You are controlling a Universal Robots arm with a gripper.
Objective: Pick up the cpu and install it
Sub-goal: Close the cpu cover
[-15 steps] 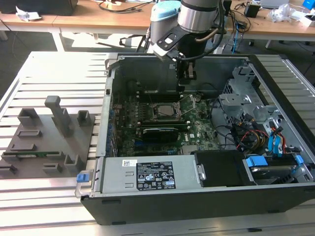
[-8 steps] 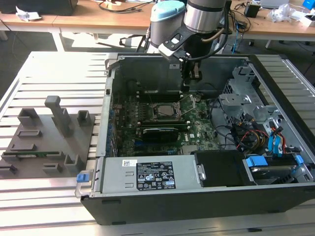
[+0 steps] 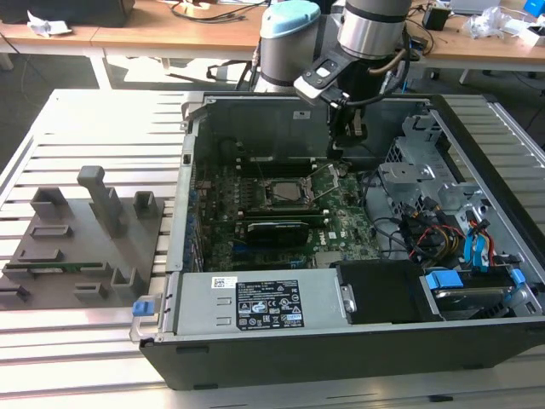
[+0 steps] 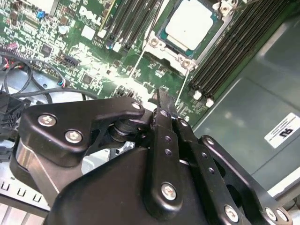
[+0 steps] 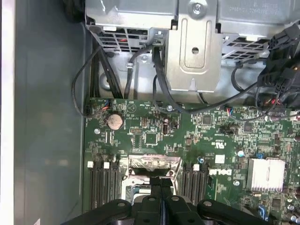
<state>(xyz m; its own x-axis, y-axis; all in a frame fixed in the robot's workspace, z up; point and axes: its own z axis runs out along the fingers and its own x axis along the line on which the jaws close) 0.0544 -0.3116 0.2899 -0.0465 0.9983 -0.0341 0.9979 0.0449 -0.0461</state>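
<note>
The cpu (image 3: 285, 192) is a small square chip with a pale metal top, lying flat in the black socket frame (image 3: 266, 203) on the green motherboard inside the open computer case. In the second wrist view the cpu (image 4: 190, 23) lies within the socket's metal frame, with thin latch wires running from it toward me. My gripper (image 3: 349, 132) hangs above the board, behind the socket and toward the exterior view's right. Its black fingers (image 4: 161, 117) are pressed together with nothing between them. In the first wrist view the gripper (image 5: 161, 185) hovers over the socket's shiny raised plate (image 5: 154, 161).
A long black card (image 3: 277, 228) lies in front of the socket. Memory slots (image 4: 234, 51) flank the socket. A metal drive cage (image 3: 417, 166) and loose cables (image 3: 426, 230) fill the case toward the exterior view's right. A grey fixture (image 3: 85, 230) stands on the slatted table (image 3: 102, 119).
</note>
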